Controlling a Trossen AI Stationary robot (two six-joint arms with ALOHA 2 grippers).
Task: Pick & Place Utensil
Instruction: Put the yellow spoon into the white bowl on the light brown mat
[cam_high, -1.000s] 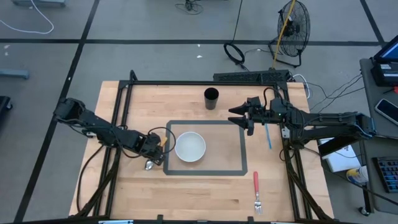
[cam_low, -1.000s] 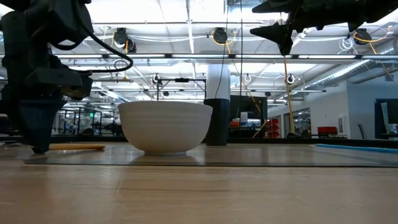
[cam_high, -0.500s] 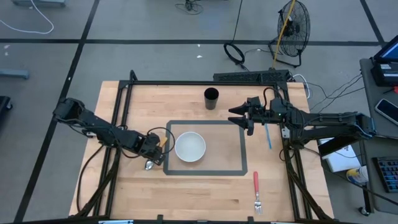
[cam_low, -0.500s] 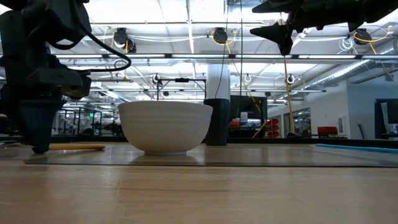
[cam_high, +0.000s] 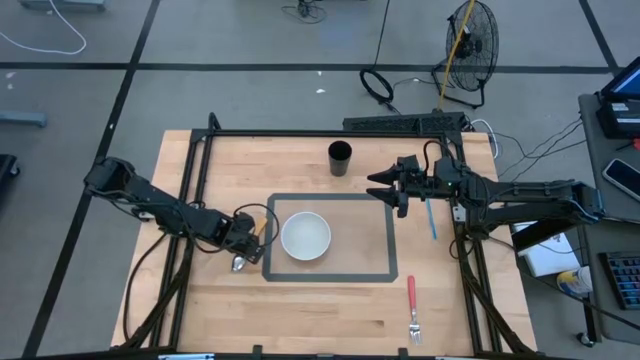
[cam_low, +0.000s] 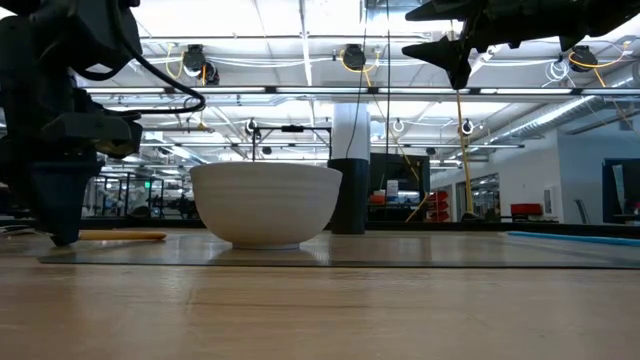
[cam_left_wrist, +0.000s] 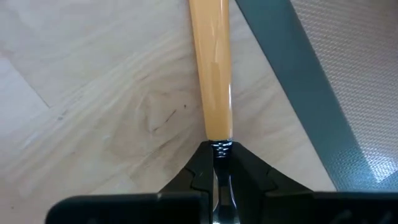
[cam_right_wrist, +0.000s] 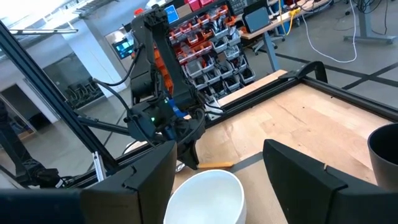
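Note:
The spoon has an orange handle (cam_left_wrist: 210, 62) and a metal bowl end (cam_high: 240, 265). It lies on the wood just left of the grey mat (cam_high: 390, 240), beside the white bowl (cam_high: 305, 236). My left gripper (cam_high: 245, 240) stands over the spoon, pointing down, and is shut on it (cam_left_wrist: 217, 163); in the low view it reaches the table (cam_low: 60, 215), with the handle (cam_low: 125, 236) lying flat beside it. My right gripper (cam_high: 390, 190) hovers open and high over the mat's far right corner (cam_low: 450, 50), its fingers partly spread. My left gripper pinches the spoon's metal neck (cam_left_wrist: 222, 147), right where the orange handle ends, between its two fingers. The fingers come from above, pointing down, and lie across the spoon. The spoon lies flat, with its handle on the table.
A black cup (cam_high: 340, 158) stands beyond the mat's far edge. A blue utensil (cam_high: 431, 217) lies right of the mat, and a red-handled fork (cam_high: 412, 305) near the table's near right corner. A black frame (cam_high: 200, 150) borders the table.

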